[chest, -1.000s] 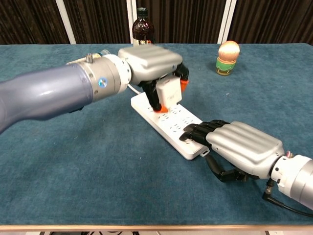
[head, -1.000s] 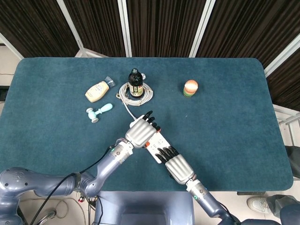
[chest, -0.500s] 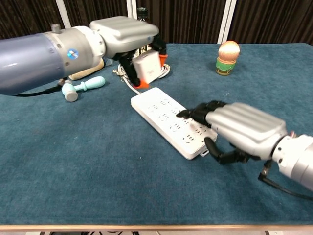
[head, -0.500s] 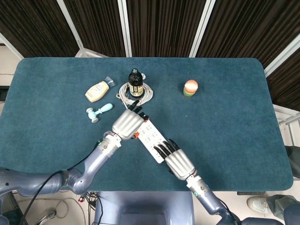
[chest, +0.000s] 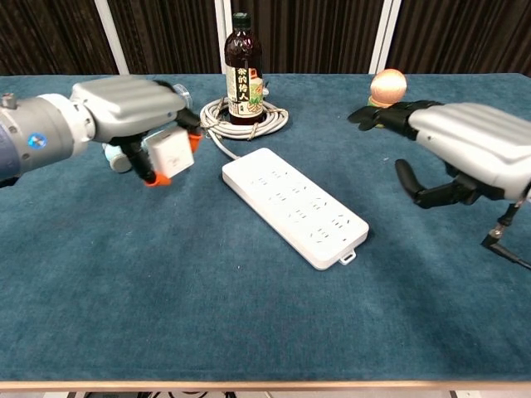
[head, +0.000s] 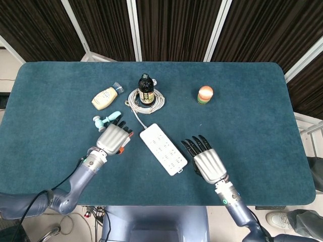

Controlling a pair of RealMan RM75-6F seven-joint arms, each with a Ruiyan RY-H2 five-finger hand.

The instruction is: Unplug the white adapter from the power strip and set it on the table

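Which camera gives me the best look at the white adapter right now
The chest view: the white adapter faces the camera, gripped by the left hand beside the power strip. In the head view the left hand covers it from above.

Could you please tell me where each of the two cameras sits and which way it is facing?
Head view: high above the near edge, looking steeply down on the table; both forearms and hands show.
Chest view: low at the near edge, looking down at a slant across the table toward the curtains; left hand with the adapter, right hand.
Shared: power strip, bottle, both hands.
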